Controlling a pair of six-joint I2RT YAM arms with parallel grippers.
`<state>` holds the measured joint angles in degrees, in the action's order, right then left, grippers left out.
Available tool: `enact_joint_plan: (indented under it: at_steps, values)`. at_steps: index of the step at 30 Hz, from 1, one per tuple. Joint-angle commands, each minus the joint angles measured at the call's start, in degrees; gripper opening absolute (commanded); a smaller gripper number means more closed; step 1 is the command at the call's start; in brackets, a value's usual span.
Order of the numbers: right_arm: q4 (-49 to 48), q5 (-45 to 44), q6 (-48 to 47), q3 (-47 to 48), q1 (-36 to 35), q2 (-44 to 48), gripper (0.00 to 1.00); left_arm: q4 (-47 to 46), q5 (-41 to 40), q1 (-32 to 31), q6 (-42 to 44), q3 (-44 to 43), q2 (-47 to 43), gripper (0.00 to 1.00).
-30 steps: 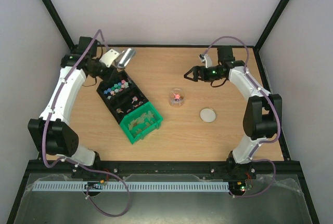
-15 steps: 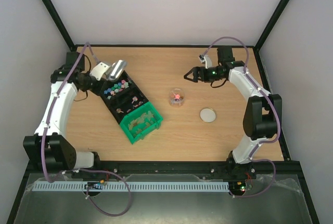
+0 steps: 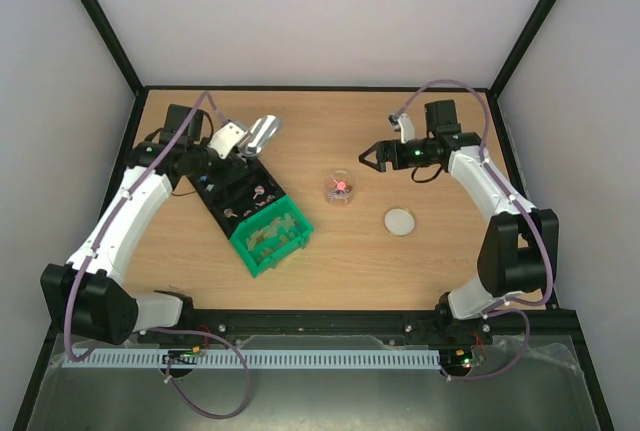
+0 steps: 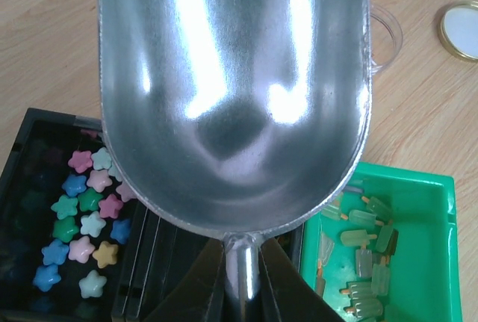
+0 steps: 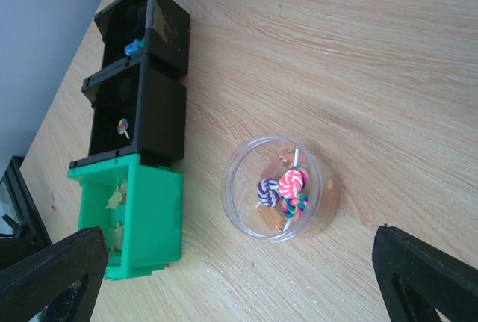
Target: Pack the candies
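Wooden bench (image 3: 430, 271): left end effector (image 4: 243, 286) clamped on an empty scoop (image 4: 231, 90) above candies (image 4: 82, 214), right end effector (image 3: 367, 157) spread wide facing a cup (image 5: 280, 187).

Wooden table (image 3: 400, 271) carries black bins (image 3: 235, 196), green bin (image 3: 272, 238) — clear cup (image 3: 339, 189), white lid (image 3: 400, 221).

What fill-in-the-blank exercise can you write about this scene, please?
1. The left fingers hold a scoop with nothing in it: it is ____.
2. In colour, the tray under the star candies is ____.
3. In colour, the bin of popsicle candies is ____.
4. The right fingers, holding nothing, are ____.
Missing words: empty; black; green; open.
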<state>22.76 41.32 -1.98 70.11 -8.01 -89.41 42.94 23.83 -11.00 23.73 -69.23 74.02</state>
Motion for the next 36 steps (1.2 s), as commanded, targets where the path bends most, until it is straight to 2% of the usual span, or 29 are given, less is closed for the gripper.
enact_joint_plan:
  at_steps: [1,10,14,19,25,36]
  values:
    - [-1.47,-1.20,-1.24,-3.16,-0.34,1.99,0.99,-2.67,-1.75,-1.52,-3.06,0.15,0.08,0.02]
    - [-2.90,-0.11,-1.02,-4.09,-0.33,0.62,0.99,-2.19,-5.47,-5.91,-2.76,-0.25,0.66,0.02]
    - [-3.00,-0.06,-1.35,-4.35,-0.31,0.72,0.99,-2.77,-4.57,-6.57,-2.89,-1.69,2.48,0.02]
    - [-3.77,-0.41,-1.46,-5.32,-0.22,1.89,0.99,-2.45,-4.48,-7.53,-3.10,-6.51,7.93,0.02]
    - [-3.85,-0.77,-1.74,-5.23,-0.34,0.33,0.99,-5.86,-8.84,-9.89,-4.39,-10.98,13.55,0.04]
    - [-3.70,-1.10,-2.00,-5.48,-0.24,-1.07,0.99,-9.71,-12.46,-12.51,-8.12,-23.13,31.44,0.04]
